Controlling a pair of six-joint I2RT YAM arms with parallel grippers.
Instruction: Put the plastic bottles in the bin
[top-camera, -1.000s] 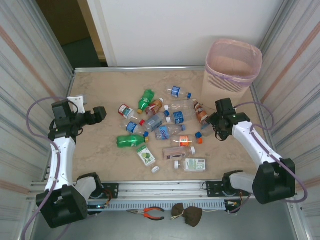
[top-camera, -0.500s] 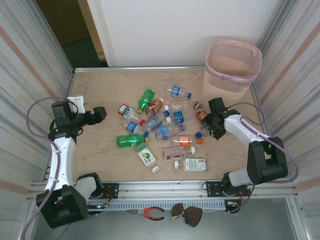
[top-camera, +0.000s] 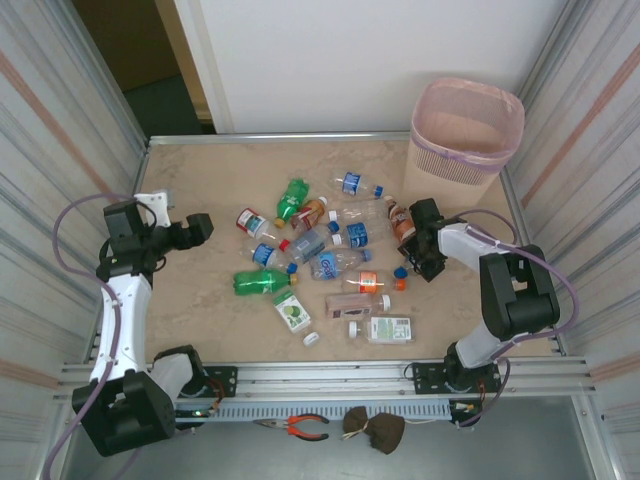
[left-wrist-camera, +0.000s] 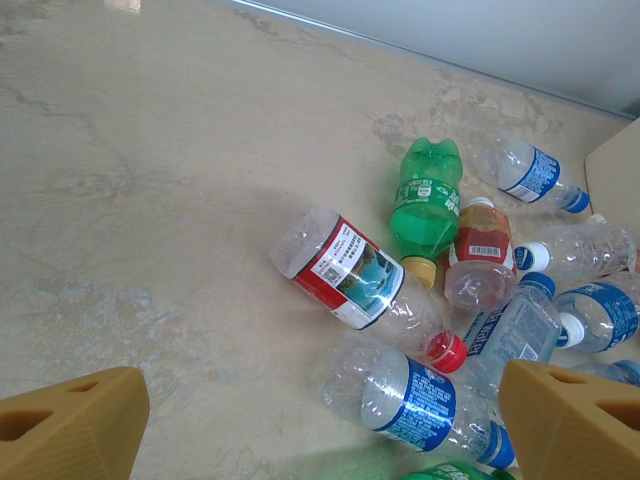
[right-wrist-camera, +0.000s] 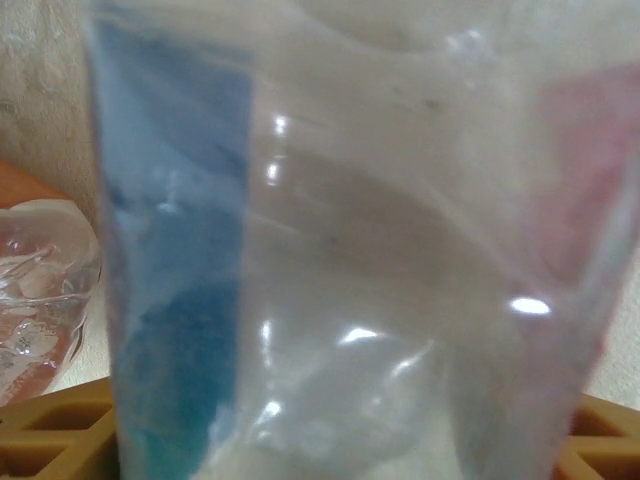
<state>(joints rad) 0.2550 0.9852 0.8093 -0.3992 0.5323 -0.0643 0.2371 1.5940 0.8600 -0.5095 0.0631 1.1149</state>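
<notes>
Plastic bottles (top-camera: 330, 255) lie on their sides in a loose cluster at the middle of the bench (top-camera: 200, 180), some touching. Caps are blue, white, red and orange. A green bottle (top-camera: 260, 282) lies on the cluster's near-left side and another green one (top-camera: 292, 198) on its far side. In the left wrist view a clear bottle with a red label (left-wrist-camera: 350, 275) lies just beside that far green one.

The bin (top-camera: 445, 165) stands upright in the far right corner of the bench, right beside the cluster.

The left gripper (top-camera: 197, 228) hovers near the left edge, clear of the bottles. Its fingers (left-wrist-camera: 70, 425) are spread wide with nothing between them.

The right gripper (top-camera: 412, 258) is low at the right side of the cluster, just beside a brown bottle (top-camera: 402, 222). In the right wrist view a clear bottle with a blue label (right-wrist-camera: 340, 250) sits very close between the tan fingers (right-wrist-camera: 40, 440). Cannot tell whether they clamp it.
</notes>
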